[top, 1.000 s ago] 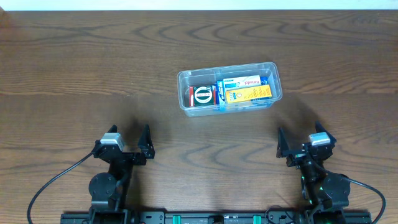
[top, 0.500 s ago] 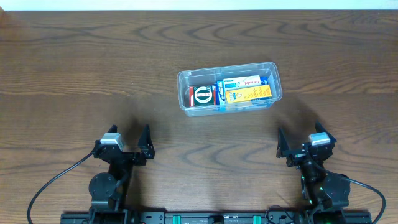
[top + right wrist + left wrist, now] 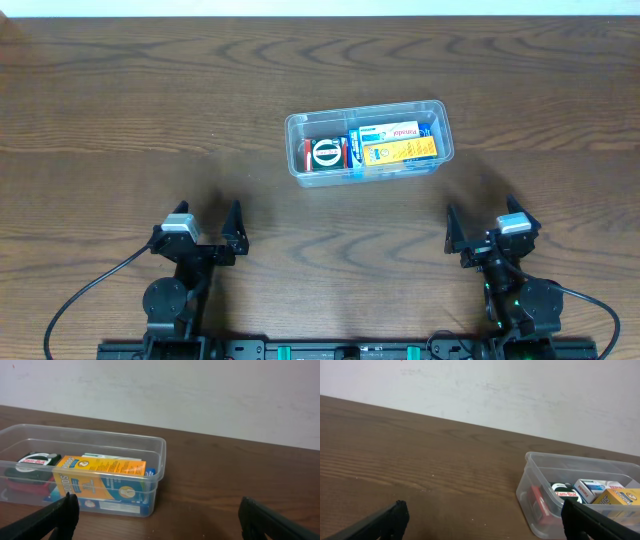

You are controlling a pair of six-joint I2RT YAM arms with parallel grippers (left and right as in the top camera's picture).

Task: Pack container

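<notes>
The container point(image 3: 296, 125) is a clear plastic tub lying in the middle of the table. Inside it are a red box with a round green-and-white tin point(image 3: 325, 153), a yellow box point(image 3: 400, 151) and a white-and-blue box point(image 3: 392, 132). My left gripper point(image 3: 208, 213) rests near the front left, open, with nothing between its fingers. At the front right my right gripper point(image 3: 480, 215) is open and empty too. The left wrist view shows the container point(image 3: 530, 480) ahead to the right. In the right wrist view the container point(image 3: 159, 467) lies ahead to the left with the yellow box point(image 3: 100, 477) facing me.
A dark wooden table point(image 3: 150, 120) spreads all round the tub. A pale wall point(image 3: 480, 390) stands behind its far edge. Black cables point(image 3: 85, 295) trail from both wrist cameras at the front edge.
</notes>
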